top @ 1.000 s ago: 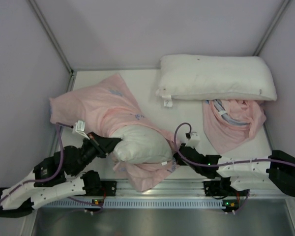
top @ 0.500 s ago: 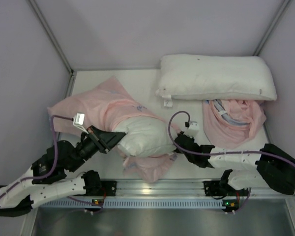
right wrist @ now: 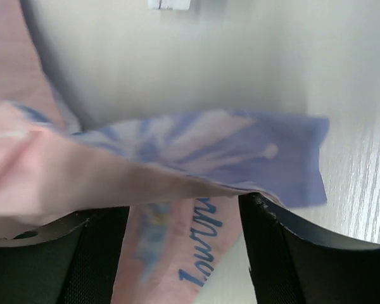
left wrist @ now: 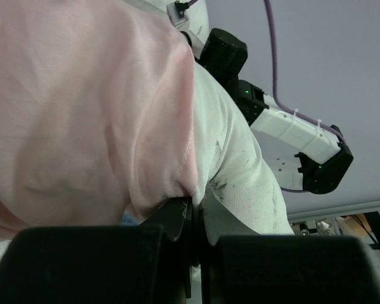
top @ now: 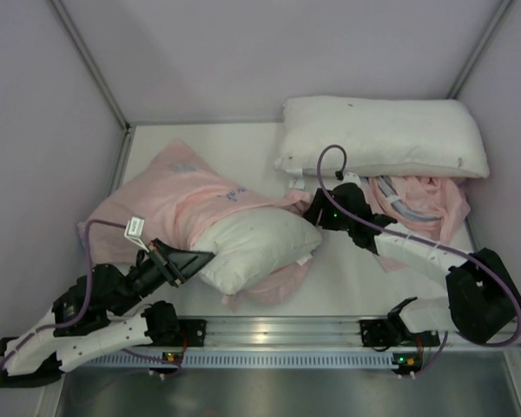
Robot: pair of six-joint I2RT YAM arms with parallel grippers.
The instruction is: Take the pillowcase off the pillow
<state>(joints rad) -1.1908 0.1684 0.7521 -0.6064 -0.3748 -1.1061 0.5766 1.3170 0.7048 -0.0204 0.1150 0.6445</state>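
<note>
Lavender walls (top: 243, 52) closed round the white desk (top: 347, 278) on three sides; the pillowcase (top: 178, 195) lay pink side up on its left half, and the pillow (top: 252, 248) stuck out of its near end, the rest hidden inside. My left tool (top: 207, 256) was clamped shut on the pillow's left end, right at the pink hem; the fold buried its tips, so I could not tell whether hem was caught too. My right tool (right wrist: 183, 209) stood open at the case's right corner, a blue-printed flap lying loose across the gap; its lettering was cut off. Behind lay a second pillow (top: 382, 135) and a crumpled second pink case (top: 421, 208), partly hidden by my right arm.
</note>
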